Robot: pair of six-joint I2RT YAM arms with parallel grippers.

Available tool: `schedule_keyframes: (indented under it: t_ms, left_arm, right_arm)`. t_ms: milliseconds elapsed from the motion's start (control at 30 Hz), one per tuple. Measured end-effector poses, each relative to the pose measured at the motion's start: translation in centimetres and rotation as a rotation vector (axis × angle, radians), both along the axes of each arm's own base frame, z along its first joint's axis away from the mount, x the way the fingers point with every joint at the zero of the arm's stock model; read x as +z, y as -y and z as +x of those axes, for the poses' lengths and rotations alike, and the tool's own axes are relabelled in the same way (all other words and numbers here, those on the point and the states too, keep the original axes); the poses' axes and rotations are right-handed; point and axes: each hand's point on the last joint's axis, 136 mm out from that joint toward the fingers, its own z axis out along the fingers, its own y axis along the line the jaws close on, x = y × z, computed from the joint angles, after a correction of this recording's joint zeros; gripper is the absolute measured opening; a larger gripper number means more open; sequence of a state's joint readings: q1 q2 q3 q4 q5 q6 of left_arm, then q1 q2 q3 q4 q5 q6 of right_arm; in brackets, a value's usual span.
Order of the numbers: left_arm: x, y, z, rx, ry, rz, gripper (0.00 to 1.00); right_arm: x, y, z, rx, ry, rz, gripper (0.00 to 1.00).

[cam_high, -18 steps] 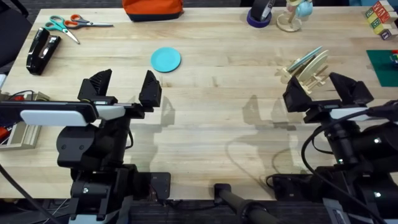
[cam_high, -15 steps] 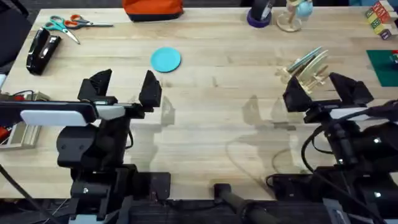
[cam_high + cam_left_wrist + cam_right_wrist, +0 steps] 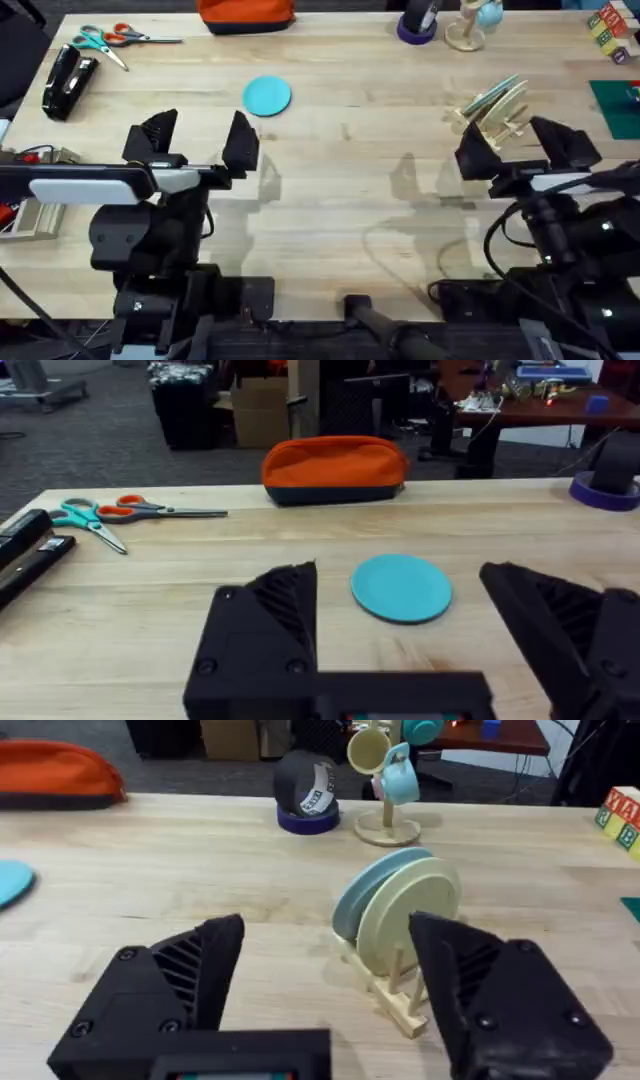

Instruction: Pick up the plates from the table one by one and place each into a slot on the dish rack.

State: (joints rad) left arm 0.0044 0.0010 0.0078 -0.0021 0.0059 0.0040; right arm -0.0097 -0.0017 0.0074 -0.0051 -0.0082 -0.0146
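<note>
1. One turquoise-blue plate (image 3: 267, 96) lies flat on the table (image 3: 350, 190), in the far left part of the overhead view, at about 11 o'clock from the table's middle.
2. Nothing touches this plate. The left gripper (image 3: 192, 142) hangs near it, with the plate at about 2 o'clock from the gripper.
3. The fingers of the left gripper stand wide apart and hold nothing. In the left wrist view, the blue plate (image 3: 401, 587) shows in the gap between the two black fingers (image 3: 262, 630), farther out on the wood.
4. The dish rack (image 3: 492, 110) of pale wood stands on the right side of the table, at about 2 o'clock from the middle.
5. Two plates stand on edge in the rack between the pegs, leaning a little. In the right wrist view the nearer one is a cream plate (image 3: 408, 914) and behind it, touching or almost touching, is a pale blue-green plate (image 3: 358, 890).
6. The right gripper (image 3: 528, 145) is just beside the rack, with the rack at about 11 o'clock from it. Its fingers are also spread apart and empty.
7. Orange-handled scissors (image 3: 112, 39) and a black stapler (image 3: 66, 78) lie at the far left corner.
8. An orange pouch (image 3: 246, 14) sits at the far edge, at 12 o'clock from the blue plate.
9. A purple tape holder (image 3: 418, 24) and a small mug stand (image 3: 470, 22) are at the far edge, beyond the rack.
</note>
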Motion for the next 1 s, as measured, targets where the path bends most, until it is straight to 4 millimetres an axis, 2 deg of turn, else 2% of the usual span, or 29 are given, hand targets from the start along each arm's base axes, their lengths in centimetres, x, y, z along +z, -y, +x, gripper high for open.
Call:
schedule_keyframes:
  t_ms: [167, 267, 333, 433, 667, 867, 1000]
  left_arm:
    - [0.4, -0.6, -0.2, 0.035, -0.019, -0.04, 0.992]
    - [1.9, -1.2, -0.3, 0.065, -0.025, -0.102, 0.991]
    - [3.1, -1.5, -0.2, 0.078, -0.028, -0.128, 0.991]
    - [4.9, -1.9, 0.5, 0.096, -0.056, -0.152, 0.991]
    - [7.6, -1.7, 4.3, 0.061, -0.244, -0.171, 0.99]
    - [9.0, -0.2, 8.4, -0.051, -0.467, -0.134, 0.991]
    - [10.9, 0.4, 10.6, -0.123, -0.579, -0.063, 0.992]
  right_arm:
    - [-0.1, 0.0, -0.1, 0.001, -0.015, -0.008, 0.995]
    - [0.5, -0.1, -0.1, 0.005, -0.032, -0.008, 0.992]
    - [1.9, -0.1, -0.1, 0.008, -0.029, -0.008, 0.992]
    - [5.0, -0.1, 0.1, 0.009, -0.016, -0.008, 0.992]
    - [10.3, -0.7, 2.0, 0.043, -0.153, 0.0, 0.992]
    - [12.9, -1.9, 4.8, 0.113, -0.372, 0.027, 0.992]
    - [14.4, -2.9, 6.4, 0.168, -0.515, 0.057, 0.992]
